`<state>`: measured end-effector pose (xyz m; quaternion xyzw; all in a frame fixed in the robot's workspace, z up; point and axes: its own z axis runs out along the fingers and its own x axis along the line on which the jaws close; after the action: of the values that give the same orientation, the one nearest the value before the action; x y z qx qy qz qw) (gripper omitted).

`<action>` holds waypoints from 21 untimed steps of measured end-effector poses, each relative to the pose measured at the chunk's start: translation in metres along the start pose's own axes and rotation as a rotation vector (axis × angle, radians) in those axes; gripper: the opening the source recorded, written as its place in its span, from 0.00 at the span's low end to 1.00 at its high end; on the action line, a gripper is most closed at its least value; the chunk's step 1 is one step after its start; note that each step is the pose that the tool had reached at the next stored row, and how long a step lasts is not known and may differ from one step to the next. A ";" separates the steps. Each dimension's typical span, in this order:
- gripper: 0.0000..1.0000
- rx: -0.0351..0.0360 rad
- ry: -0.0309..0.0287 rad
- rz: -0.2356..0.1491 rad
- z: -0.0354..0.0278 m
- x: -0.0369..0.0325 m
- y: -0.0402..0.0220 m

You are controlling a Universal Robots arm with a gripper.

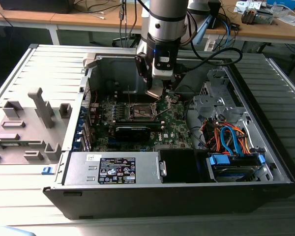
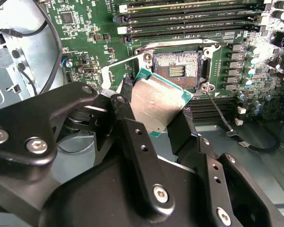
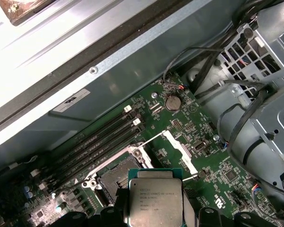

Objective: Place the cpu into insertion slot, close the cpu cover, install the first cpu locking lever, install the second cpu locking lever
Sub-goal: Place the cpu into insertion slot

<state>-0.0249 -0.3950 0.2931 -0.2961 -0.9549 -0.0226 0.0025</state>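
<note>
My gripper (image 1: 157,92) hangs inside the open computer case, shut on the cpu (image 2: 157,101), a small square chip with a silver-grey top and green edge. Both wrist views show the chip held tilted between the black fingers (image 2: 128,97). The cpu (image 3: 156,198) hovers just beside and above the insertion slot (image 2: 177,70), whose brownish-gold contact field lies bare. The insertion slot (image 3: 114,178) is partly hidden by the chip. The cpu cover (image 3: 181,150) stands flipped open next to the socket. A thin wire locking lever (image 2: 218,109) sticks out from the socket's corner.
Long memory slots (image 2: 189,19) run beside the socket. A black graphics card (image 1: 132,132) lies just in front of it in the exterior view. The power supply (image 1: 113,169) and a drive cage with blue and orange cables (image 1: 231,142) fill the case front. A grey fixture (image 1: 29,123) sits outside.
</note>
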 end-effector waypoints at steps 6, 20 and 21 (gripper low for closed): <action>0.55 -0.0001 -0.0003 0.007 0.0000 0.0000 0.0000; 0.55 -0.0004 -0.0009 0.021 0.0001 0.0000 0.0000; 0.55 -0.0004 -0.0009 0.022 0.0001 0.0000 0.0000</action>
<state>-0.0250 -0.3950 0.2930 -0.3067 -0.9515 -0.0226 0.0022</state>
